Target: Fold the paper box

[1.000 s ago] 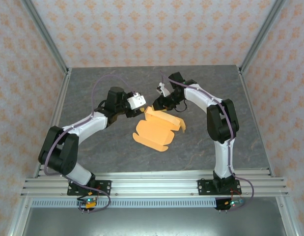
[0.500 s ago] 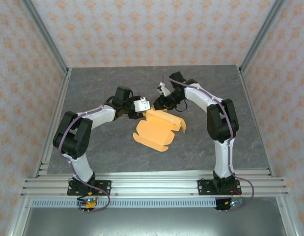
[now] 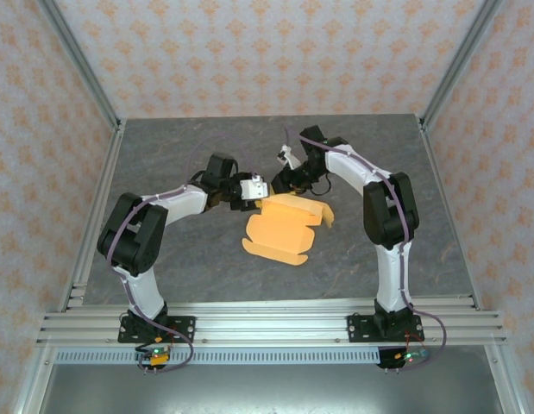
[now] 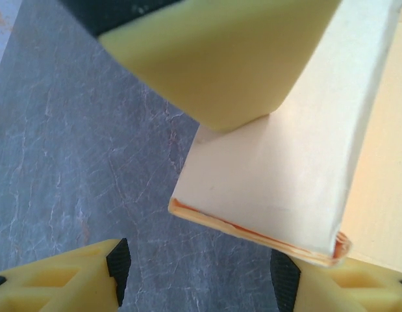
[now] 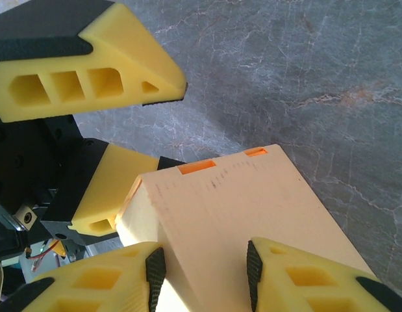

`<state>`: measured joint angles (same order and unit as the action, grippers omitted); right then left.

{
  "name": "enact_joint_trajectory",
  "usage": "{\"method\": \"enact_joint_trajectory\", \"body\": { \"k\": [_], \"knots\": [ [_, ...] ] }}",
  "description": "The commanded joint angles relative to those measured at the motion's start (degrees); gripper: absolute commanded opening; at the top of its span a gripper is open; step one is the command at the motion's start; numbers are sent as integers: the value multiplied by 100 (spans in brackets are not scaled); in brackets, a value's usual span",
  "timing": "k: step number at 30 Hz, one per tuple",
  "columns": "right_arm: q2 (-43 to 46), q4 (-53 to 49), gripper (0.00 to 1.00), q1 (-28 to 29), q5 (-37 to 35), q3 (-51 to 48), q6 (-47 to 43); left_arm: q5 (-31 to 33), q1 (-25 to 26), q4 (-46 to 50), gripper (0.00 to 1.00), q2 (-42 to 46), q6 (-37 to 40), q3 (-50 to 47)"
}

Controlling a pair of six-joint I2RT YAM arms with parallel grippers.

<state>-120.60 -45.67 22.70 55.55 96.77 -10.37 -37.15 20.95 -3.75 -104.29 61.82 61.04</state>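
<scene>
The paper box [image 3: 279, 233] lies mid-table as a light orange-tan sheet, partly folded, with its far edge raised. At that raised edge's left end, my left gripper [image 3: 258, 191] stands open; in the left wrist view the doubled cardboard edge [image 4: 252, 227] sits just ahead of the gap [image 4: 201, 279], touching neither pad. My right gripper [image 3: 279, 179] is open at the same far edge. Its fingers straddle the folded ridge [image 5: 252, 208] around the gap [image 5: 204, 266]. One right finger [image 4: 220, 58] rests on the panel.
The grey marbled table [image 3: 197, 259] has bare room to the left, the right and in front of the box. Metal frame posts and patterned walls close in the sides and back. Both grippers crowd the box's far left corner, a few centimetres apart.
My left gripper has swung right, up to the box's far left corner. The box has slid slightly to the right, and its right-hand flap now lies further right. The right gripper has barely moved.
</scene>
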Motion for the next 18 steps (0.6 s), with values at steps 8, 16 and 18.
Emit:
{"method": "enact_joint_trajectory", "body": {
  "k": [8,16,18],
  "knots": [
    [-399,-368,41,126,-368,-106,-202,-510,574,-329,62,111,-288,-432],
    [-401,-383,40,126,-400,-125,-255,-269,532,-988,63,558,-711,-1249],
    [-388,-384,40,123,-381,-141,-255,-293,534,-946,63,549,-723,-1232]
  ]
}}
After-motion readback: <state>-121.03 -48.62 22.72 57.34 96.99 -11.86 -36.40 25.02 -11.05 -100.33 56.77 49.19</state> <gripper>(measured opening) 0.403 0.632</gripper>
